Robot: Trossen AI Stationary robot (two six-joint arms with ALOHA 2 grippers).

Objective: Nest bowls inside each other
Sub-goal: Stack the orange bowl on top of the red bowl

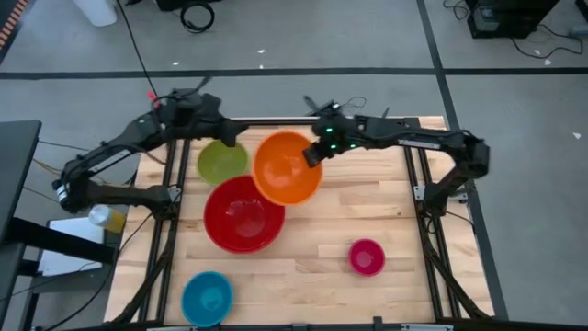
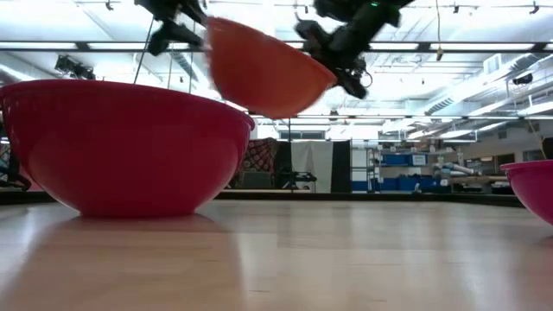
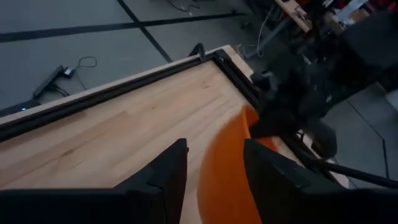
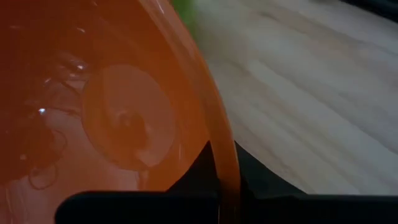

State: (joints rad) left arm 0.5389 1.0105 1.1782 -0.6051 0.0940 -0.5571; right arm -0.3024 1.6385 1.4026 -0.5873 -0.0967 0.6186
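The orange bowl [image 1: 287, 167] hangs in the air over the far middle of the table, partly above the red bowl [image 1: 243, 213], with my right gripper [image 1: 314, 154] shut on its rim. My left gripper [image 1: 231, 131] is open and holds nothing. It hovers over the far edge of the lime green bowl [image 1: 223, 161], which stands on the table. In the left wrist view its fingers [image 3: 168, 171] frame the orange bowl [image 3: 227, 174] farther off. The pink bowl [image 1: 367, 256] and the blue bowl [image 1: 207, 297] stand apart near the front. My right gripper pinches the orange bowl's rim [image 4: 224, 165] on the bowl's far right side, one finger inside the bowl and one outside. The fingers slant down from the table's far right. The bowl is lifted clear of the table and tilted [image 2: 263, 73].
The red bowl [image 2: 121, 147] stands upright on the wood just left of the middle, and the pink bowl [image 2: 534, 186] at the near right. Dark metal rails [image 1: 418, 175] frame the table's sides. Bare wood [image 1: 367, 198] lies right of the orange bowl.
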